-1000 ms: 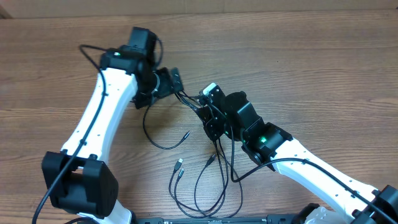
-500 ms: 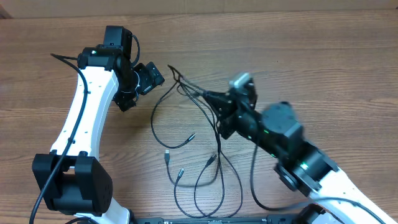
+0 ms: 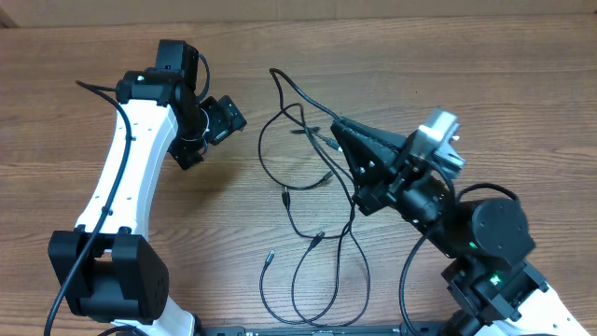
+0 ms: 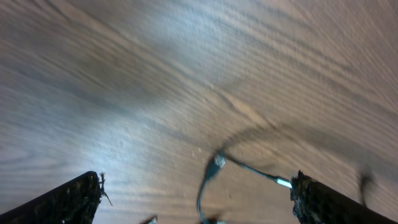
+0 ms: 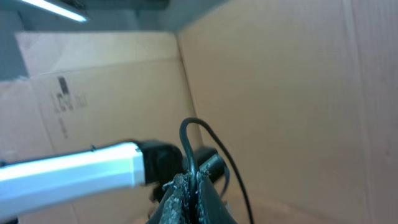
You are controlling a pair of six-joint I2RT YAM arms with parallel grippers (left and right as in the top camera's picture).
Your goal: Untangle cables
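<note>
Overhead view of the wooden table (image 3: 485,75), with the cables (image 3: 284,196) at centre frame. The right gripper (image 3: 340,128), reaching in from the lower right, is pressed together on a strand at the top of the tangle. The right wrist view confirms the pinch (image 5: 189,182): one cord arches up out of the closed fingertips against a cardboard wall (image 5: 280,93). Holding the bundle high at one point probably lets the loose loops and plugs hang and spread toward the lower centre, so that crossings show. The left gripper (image 3: 224,119), at upper left, holds nothing and lies well apart from the bundle. Its wrist view shows the fingers spread wide (image 4: 196,190), with a silver-tipped plug (image 4: 283,182) lying on the wood between them. This placement suggests it is ready to take a second strand. The cords remain crossed, so the untangling appears unfinished.
</note>
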